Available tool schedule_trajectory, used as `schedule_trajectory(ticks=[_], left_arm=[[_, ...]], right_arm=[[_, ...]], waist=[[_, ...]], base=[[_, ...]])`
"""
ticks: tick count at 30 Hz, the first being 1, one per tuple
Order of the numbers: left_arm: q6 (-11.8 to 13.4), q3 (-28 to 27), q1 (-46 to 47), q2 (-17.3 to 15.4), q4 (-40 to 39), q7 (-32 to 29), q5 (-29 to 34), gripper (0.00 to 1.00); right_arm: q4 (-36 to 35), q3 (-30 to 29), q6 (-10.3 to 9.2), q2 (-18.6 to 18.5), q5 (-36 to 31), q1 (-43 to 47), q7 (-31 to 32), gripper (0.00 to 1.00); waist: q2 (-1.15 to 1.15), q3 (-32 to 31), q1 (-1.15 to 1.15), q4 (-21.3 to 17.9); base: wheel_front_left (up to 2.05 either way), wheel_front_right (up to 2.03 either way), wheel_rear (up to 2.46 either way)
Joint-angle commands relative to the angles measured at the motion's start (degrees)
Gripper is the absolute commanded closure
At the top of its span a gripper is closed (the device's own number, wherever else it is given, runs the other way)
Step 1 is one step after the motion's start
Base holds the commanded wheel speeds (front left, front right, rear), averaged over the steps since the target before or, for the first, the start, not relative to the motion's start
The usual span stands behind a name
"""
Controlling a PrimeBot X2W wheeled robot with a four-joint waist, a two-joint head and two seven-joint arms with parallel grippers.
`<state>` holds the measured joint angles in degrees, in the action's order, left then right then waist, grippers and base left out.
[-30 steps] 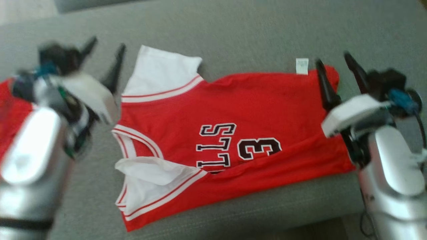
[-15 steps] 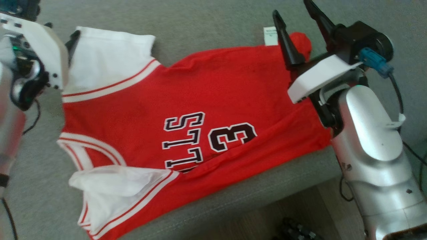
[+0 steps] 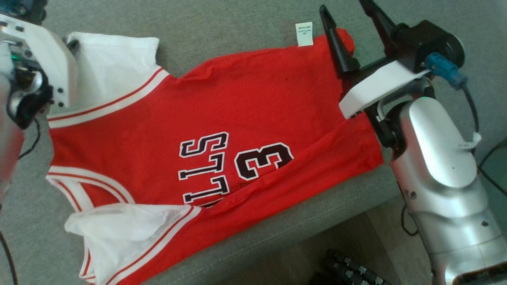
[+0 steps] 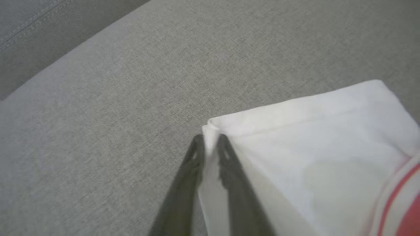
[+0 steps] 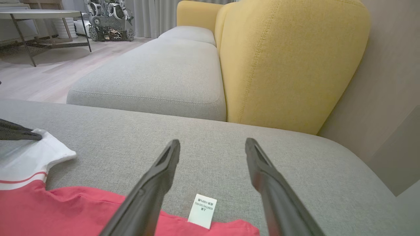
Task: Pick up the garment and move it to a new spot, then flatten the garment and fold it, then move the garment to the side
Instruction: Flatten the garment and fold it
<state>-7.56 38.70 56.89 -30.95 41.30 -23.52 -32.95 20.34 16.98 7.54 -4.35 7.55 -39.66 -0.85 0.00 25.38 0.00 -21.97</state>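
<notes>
Scene: red-and-white basketball jersey (image 3: pixel 237 103) spread mid-frame on grey fabric sofa cushion (image 3: pixel 237 23) | left end effector (image 4: pixel 210 142) nipped onto its white sleeve corner, head view upper left | right end effector (image 5: pixel 212 141) wide open, empty, over hem, upper right | advise: grip hem first, lift both evenly.

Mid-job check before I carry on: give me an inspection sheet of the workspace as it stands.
Surface: grey cushion, front edge in view.
Job's things: red jersey spread out but not flat; near white sleeve crumpled, a crease along the near side; care label at the hem.
Clutter: nothing seen.
Hands: left hand pinching the far white sleeve at its corner; right hand open over the hem, straddling the label.
Cables: dark cable looping off the right wrist; thin cable beside the left arm.
Surroundings: yellow backrest, second grey cushion, wood floor, table, wheeled machine beyond.
</notes>
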Motion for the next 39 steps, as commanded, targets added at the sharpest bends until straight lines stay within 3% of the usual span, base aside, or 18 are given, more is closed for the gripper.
schedule_trajectory(ticks=[1, 7, 16, 25, 34, 35, 36, 39], left_arm=[[0.09, -1.32, 2.33, -2.34, -0.7, 0.51, -0.87, 1.0], [0.08, -1.66, 3.05, -1.07, -0.74, 6.43, -3.1, 1.0], [1.67, -2.48, -0.71, 0.87, -7.25, 16.23, -3.29, 1.0], [3.58, -1.34, -5.99, -0.61, -18.18, 15.64, -3.38, 1.0], [5.0, -1.61, -6.54, -2.45, -22.59, 14.12, -3.57, 1.0], [5.17, -1.67, -6.55, -2.59, -22.81, 14.02, -3.61, 1.0], [5.32, -1.75, -6.56, -2.75, -22.99, 13.92, -3.65, 1.0], [5.59, -1.87, -6.6, -3.08, -23.24, 13.79, -3.71, 1.0]], right_arm=[[-1.41, -0.14, -0.05, 0.79, -0.22, -0.62, -0.48, 0.0], [1.93, -3.34, -0.05, 0.2, 1.51, -0.49, 0.43, 0.0], [13.96, -4.29, -0.05, -6.02, 3.13, -2.33, 6.8, 0.0], [25.99, -4.52, -0.05, -10.81, 3.2, -6.72, 10.03, 0.0], [33.23, -4.33, -0.05, -10.55, 2.88, -9.63, 9.3, 0.0], [33.7, -3.81, -0.05, -10.3, 3.38, -9.75, 9.41, 0.64], [33.98, -3.31, -0.05, -10.16, 3.99, -9.9, 9.36, 1.0], [34.39, -2.52, -0.05, -10.32, 4.93, -10.31, 9.06, 1.0]], waist=[[0.0, -0.2, 0.0, 0.41], [0.0, -1.88, 0.0, 3.12], [0.0, -4.44, 0.0, 10.28], [0.0, -2.38, 0.0, 13.77], [0.0, -1.36, 0.0, 14.0], [0.0, -1.39, 0.0, 14.0], [0.0, -1.4, 0.0, 13.99], [0.0, -1.45, 0.0, 13.94]], base=[[0.0, 0.0, 0.0], [0.0, 0.0, 0.0], [0.0, 0.0, 0.0], [0.0, 0.0, 0.0], [0.0, 0.0, 0.0], [0.0, 0.0, 0.0], [0.0, 0.0, 0.0], [0.0, 0.0, 0.0]])
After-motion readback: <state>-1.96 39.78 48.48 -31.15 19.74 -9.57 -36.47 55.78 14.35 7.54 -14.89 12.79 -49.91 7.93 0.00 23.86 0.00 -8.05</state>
